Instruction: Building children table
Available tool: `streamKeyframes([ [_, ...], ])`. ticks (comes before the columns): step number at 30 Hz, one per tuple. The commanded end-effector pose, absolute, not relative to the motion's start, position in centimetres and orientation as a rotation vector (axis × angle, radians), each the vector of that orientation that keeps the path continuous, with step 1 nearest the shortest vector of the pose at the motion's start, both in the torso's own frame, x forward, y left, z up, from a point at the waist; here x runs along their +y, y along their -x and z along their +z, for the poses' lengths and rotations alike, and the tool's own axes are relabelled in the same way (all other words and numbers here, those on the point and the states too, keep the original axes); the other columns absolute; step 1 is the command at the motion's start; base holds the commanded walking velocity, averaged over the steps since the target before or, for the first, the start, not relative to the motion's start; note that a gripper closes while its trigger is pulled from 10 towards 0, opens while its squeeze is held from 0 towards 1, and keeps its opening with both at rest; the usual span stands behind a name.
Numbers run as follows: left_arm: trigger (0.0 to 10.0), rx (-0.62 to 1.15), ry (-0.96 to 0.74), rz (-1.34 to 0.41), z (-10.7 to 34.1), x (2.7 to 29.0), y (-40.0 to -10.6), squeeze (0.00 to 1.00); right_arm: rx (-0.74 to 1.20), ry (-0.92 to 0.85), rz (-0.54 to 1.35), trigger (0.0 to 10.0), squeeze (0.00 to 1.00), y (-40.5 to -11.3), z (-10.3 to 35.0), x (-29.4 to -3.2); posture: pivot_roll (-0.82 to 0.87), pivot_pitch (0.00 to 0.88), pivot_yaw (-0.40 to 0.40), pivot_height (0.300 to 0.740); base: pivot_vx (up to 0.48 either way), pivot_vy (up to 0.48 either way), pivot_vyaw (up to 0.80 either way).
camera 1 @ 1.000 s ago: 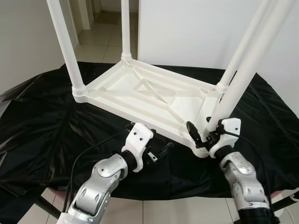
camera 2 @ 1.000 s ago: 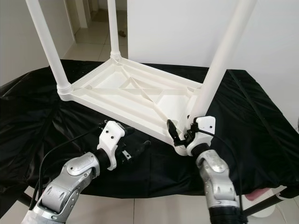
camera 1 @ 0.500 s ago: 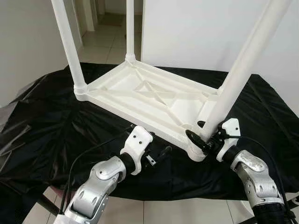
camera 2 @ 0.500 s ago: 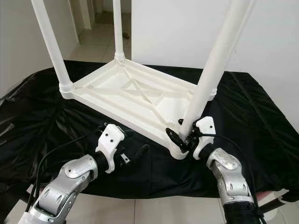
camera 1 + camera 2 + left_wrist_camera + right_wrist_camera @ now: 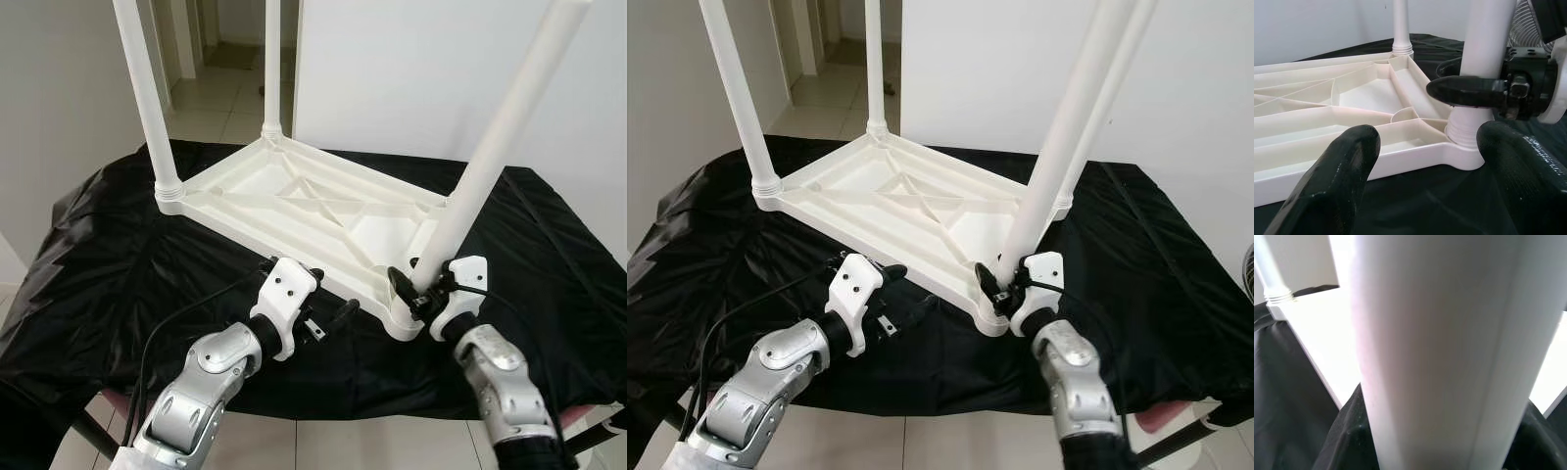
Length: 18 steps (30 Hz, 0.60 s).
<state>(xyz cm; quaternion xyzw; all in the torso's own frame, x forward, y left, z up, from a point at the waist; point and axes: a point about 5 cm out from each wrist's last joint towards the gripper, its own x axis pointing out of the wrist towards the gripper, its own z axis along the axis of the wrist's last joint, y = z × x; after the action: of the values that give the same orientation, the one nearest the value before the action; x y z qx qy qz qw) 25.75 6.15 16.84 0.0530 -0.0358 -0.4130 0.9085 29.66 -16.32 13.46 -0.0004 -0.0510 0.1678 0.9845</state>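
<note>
A white plastic children's table (image 5: 294,201) lies upside down on a black cloth, its legs pointing up. My right gripper (image 5: 416,289) is shut on the near right leg (image 5: 490,147) just above its socket at the table's front corner. That leg (image 5: 1435,342) stands close up between the fingers in the right wrist view. My left gripper (image 5: 333,308) hovers open beside the table's front edge, a short way left of that corner. Its two black fingers (image 5: 1337,171) frame the leg's base (image 5: 1466,129) and a right gripper finger (image 5: 1464,91).
The black cloth (image 5: 98,264) covers the whole work surface and hangs over its edges. Two more legs rise at the far left corner (image 5: 147,98) and the back corner (image 5: 271,59). A white wall stands behind, a tiled hallway (image 5: 216,98) at the back left. A fan grille (image 5: 1528,24) is beyond the table.
The camera has shifted a little. My right forearm has swung inward below the near right leg while the gripper stays clamped on it. The left gripper stays open in about the same place.
</note>
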Motion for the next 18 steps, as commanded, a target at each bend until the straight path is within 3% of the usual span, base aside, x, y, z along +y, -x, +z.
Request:
streamKeyframes([
  [1,10.0,-0.063,-0.107,-0.865,16.5,5.9,-25.8,0.00,-0.020,-0.022,0.297,0.0,0.00,-29.4,11.8,-15.6,0.02,0.006,-0.045,0.740,0.000,0.000,0.00],
  [13,10.0,-0.089,-0.077,-0.871,17.1,5.1,-26.3,0.00,0.055,-0.028,-0.186,0.0,0.00,-29.0,10.3,-15.4,0.01,0.000,-0.029,0.740,0.000,0.000,0.00],
  [18,10.0,-0.101,-0.051,-0.866,17.4,4.9,-26.5,0.00,0.057,-0.014,-0.220,0.0,0.00,-29.1,10.4,-15.1,0.00,0.000,-0.029,0.740,0.000,0.000,0.00],
])
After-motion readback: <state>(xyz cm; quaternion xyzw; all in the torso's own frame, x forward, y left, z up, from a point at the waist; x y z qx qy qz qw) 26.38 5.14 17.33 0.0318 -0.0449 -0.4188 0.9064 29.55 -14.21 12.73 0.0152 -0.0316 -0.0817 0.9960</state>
